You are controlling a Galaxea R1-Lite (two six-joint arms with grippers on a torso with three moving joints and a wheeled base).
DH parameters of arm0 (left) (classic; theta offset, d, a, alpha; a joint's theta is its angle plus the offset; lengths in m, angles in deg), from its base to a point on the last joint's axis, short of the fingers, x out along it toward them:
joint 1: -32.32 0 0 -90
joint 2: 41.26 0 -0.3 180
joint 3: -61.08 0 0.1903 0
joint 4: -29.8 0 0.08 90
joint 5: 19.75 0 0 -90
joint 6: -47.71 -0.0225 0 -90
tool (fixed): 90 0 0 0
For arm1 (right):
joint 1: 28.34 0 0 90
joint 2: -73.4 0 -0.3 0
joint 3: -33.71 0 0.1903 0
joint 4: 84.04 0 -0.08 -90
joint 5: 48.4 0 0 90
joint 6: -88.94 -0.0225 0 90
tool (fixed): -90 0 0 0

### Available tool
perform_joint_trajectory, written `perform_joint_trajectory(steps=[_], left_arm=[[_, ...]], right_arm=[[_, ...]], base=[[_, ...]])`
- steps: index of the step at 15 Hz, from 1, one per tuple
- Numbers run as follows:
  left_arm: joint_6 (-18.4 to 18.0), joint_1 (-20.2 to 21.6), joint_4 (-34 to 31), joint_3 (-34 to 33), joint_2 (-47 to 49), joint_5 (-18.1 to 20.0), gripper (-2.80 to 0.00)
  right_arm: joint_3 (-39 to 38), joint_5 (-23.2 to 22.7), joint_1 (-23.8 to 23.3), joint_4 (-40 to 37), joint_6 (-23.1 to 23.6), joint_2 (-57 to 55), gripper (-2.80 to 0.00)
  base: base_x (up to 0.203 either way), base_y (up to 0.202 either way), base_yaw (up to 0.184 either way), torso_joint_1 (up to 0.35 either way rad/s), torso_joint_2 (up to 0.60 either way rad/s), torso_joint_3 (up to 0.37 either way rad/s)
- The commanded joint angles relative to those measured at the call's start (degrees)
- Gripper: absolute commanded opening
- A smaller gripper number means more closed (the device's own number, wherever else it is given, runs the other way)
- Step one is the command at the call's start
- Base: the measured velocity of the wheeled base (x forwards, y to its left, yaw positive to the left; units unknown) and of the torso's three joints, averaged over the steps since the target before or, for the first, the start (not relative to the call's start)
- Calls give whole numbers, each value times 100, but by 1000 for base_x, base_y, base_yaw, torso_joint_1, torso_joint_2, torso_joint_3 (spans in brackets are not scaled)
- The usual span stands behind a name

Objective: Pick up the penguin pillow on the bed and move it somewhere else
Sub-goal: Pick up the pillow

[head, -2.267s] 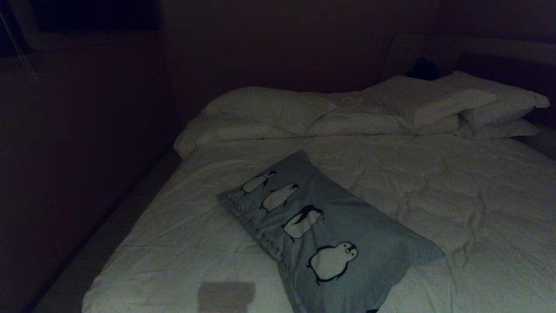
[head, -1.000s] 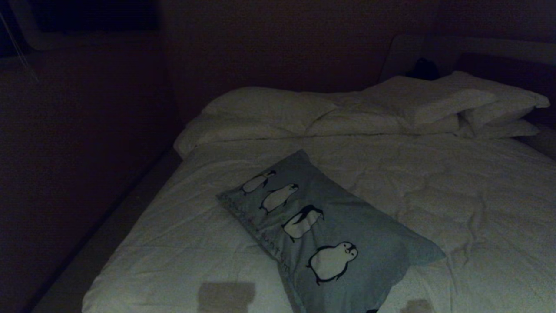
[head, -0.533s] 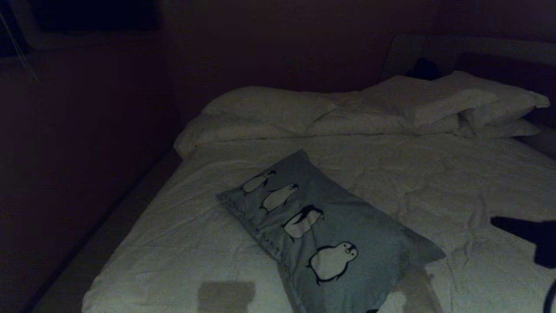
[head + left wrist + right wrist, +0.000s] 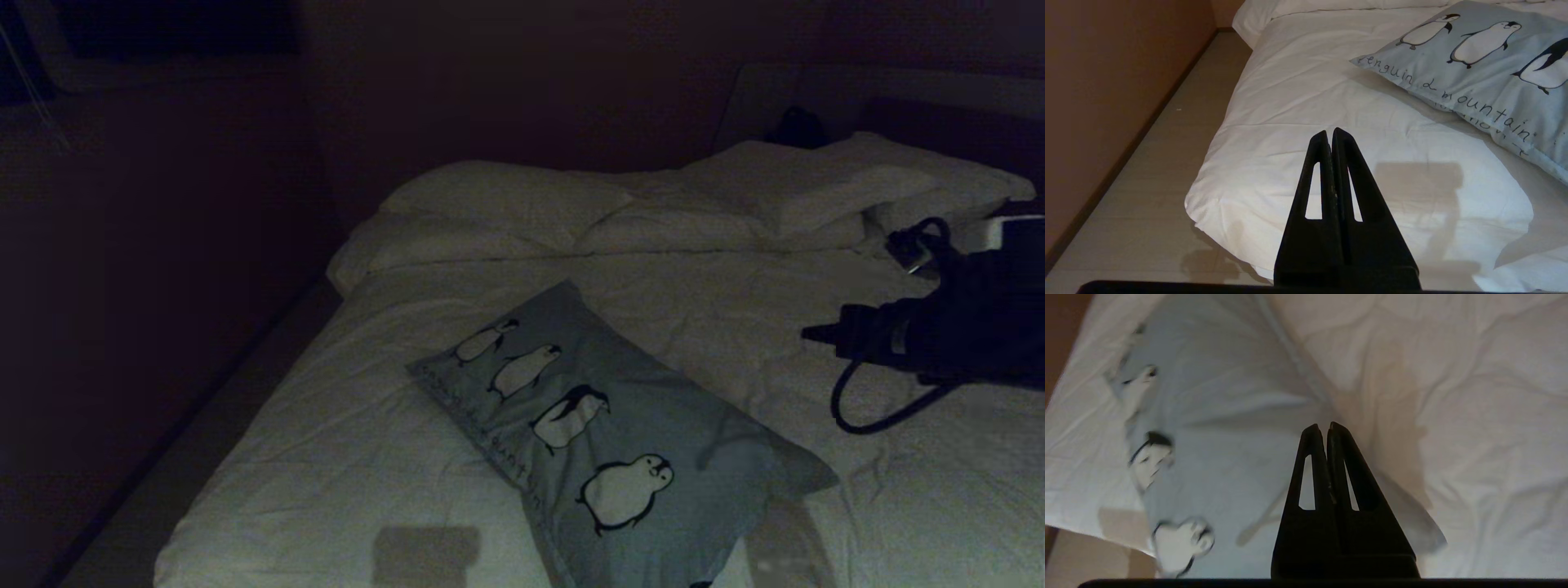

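The penguin pillow [image 4: 620, 425] lies askew on the near half of the bed [image 4: 816, 327], pale blue-grey with a row of penguins. It also shows in the left wrist view, penguin pillow [image 4: 1486, 61], and in the right wrist view, penguin pillow [image 4: 1224, 428]. My right gripper [image 4: 808, 333] hangs above the duvet to the right of the pillow, pointing left, shut and empty. From its own camera the right gripper [image 4: 1321, 426] hovers over the pillow's right end. My left gripper [image 4: 1329, 132] is shut and empty, low by the bed's near left corner.
Plain white pillows [image 4: 784, 188] are stacked at the head of the bed against a dark headboard [image 4: 939, 106]. A strip of floor [image 4: 1159, 155] runs along the bed's left side beside a brown wall [image 4: 1106, 81]. A black cable [image 4: 865, 416] loops under the right arm.
The right arm has come into the head view from the lower right and risen up and left toward the pillow. The pillow and the left gripper have not moved.
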Motion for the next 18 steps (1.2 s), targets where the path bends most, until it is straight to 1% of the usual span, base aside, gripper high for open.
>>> perform_joint_trajectory(steps=[1,4,8,10,12,13,14,15,18], left_arm=[[7,1,1,0,1,-2,-280],[-2,1,1,0,1,-2,-280],[7,1,1,0,1,-2,-280],[7,1,1,0,1,-2,-280],[7,1,1,0,1,-2,-280],[7,1,1,0,1,-2,-280],[5,1,1,0,1,-2,-280],[6,1,1,0,1,-2,-280],[3,1,1,0,1,-2,-280]], right_arm=[[347,-12,16,16,-29,-782,-280],[682,-33,133,26,-24,-1284,-280],[1142,-344,313,27,-13,-1888,-280],[1246,-417,457,41,33,-2162,-280],[1285,-424,532,251,158,-2444,-280],[1288,-424,551,474,197,-2556,-280],[1288,-428,570,567,210,-2588,0],[1288,-449,584,581,215,-2568,0],[1288,-728,661,581,215,-2448,0]], base=[[0,0,0,0,0,0],[0,0,0,0,0,0],[0,0,0,0,0,0],[0,0,0,0,0,0],[0,0,0,0,0,0],[0,0,0,0,0,0],[0,0,0,0,0,0],[0,0,0,0,0,0],[0,0,0,0,0,0]])
